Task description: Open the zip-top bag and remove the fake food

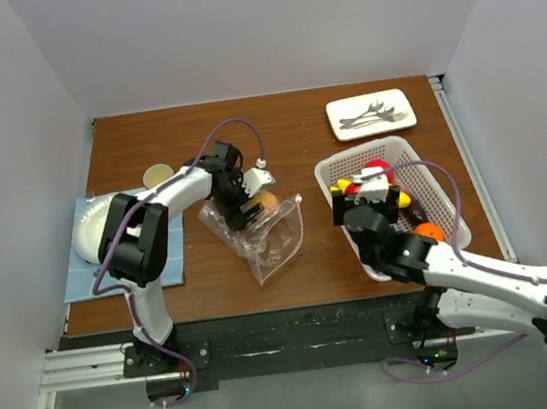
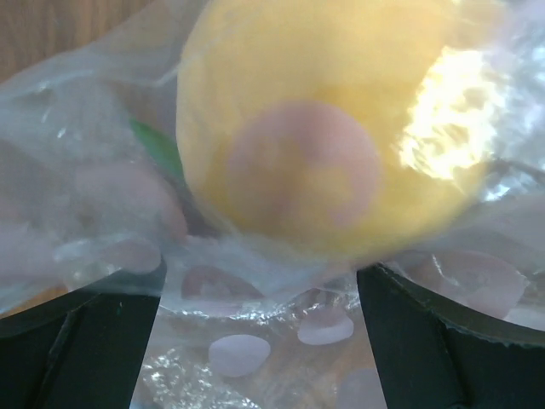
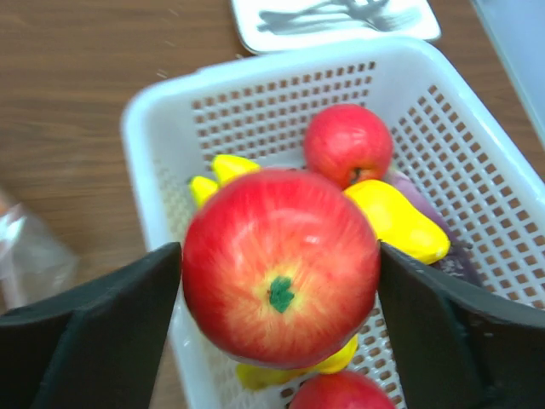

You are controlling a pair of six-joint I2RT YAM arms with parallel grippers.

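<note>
right end effector [image 3: 278,317] grips smooth round red apple [image 3: 281,256].

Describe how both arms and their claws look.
The left arm and right arm have white links with black joints. A purple cable loops above the left arm, and a second purple cable trails by the right base. The left claw and right claw have broad matte black fingers.

Item held: large red apple [image 3: 281,256], clamped between the dark fingers [image 3: 94,332] of the right gripper [image 3: 281,285], over white basket [image 3: 255,75]. In basket: smaller red apple [image 3: 347,143], yellow fruit pieces [image 3: 396,220], purple piece [image 3: 423,198]. Beyond basket: white tray [image 3: 251,34] of cutlery [image 3: 332,15]. Left of basket: clear bag [image 3: 30,256] edge. Under basket: brown wood table [image 3: 85,85].
</note>
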